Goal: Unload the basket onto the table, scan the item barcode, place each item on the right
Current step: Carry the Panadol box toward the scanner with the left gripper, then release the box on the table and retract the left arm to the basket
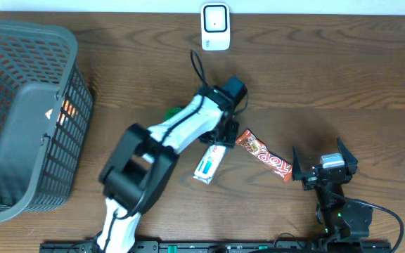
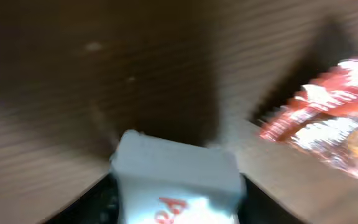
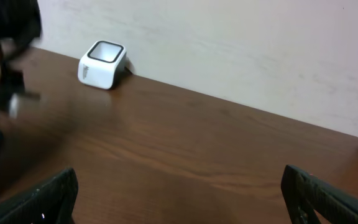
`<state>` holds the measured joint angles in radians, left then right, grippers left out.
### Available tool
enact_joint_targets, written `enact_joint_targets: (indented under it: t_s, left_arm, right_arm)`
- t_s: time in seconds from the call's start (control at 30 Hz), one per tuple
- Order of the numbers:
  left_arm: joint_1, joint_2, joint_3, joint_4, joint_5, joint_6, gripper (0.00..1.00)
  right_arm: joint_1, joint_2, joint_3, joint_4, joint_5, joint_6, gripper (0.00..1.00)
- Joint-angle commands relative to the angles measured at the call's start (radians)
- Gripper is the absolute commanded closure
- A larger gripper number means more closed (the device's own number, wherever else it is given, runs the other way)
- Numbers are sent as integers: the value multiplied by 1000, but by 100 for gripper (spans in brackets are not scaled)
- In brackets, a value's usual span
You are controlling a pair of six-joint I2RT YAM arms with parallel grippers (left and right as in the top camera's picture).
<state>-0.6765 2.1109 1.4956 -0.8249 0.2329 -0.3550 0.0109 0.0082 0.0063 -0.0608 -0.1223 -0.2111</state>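
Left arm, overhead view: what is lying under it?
A green thing shows at its edge, mostly covered, so unidentifiable. The white and blue packet sticks out below the left gripper; its upper end is hidden.

Two packets point(image 1: 209, 165) point(image 1: 264, 158), one scanner point(image 1: 215, 27), one basket point(image 1: 76, 105)

my left arm point(image 1: 181, 126): glossy white shells between boxy black joint housings | thin black cable point(image 1: 203, 73) loops off my wrist | my right arm point(image 1: 344, 216): all black | right gripper point(image 1: 320, 153): flat, angular black fingers point(image 3: 48, 196)
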Motion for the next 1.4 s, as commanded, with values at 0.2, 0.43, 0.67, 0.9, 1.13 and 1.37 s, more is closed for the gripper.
enact_joint_targets:
  t_s: [0.2, 0.43, 0.67, 0.9, 1.13, 1.37]
  left_arm:
    - [-9, 20, -1, 22, -7, -17, 4]
    - [-10, -79, 0, 16, -10, 0, 3]
    - [-10, -253, 0, -58, -150, 2, 3]
    - [-10, -336, 0, -227, -287, -122, 3]
    - [-10, -351, 0, -358, -460, -418, 2]
    - [8, -413, 1, -367, -481, -352, 2]
  right_arm:
    - [10, -3, -1, -4, 1, 16, 1]
    - [10, -3, -1, -4, 2, 16, 1]
    - [10, -3, -1, -4, 1, 16, 1]
    - [10, -3, -1, -4, 1, 16, 1]
    - [10, -2, -1, -4, 1, 16, 1]
    - [10, -3, -1, -4, 1, 16, 1]
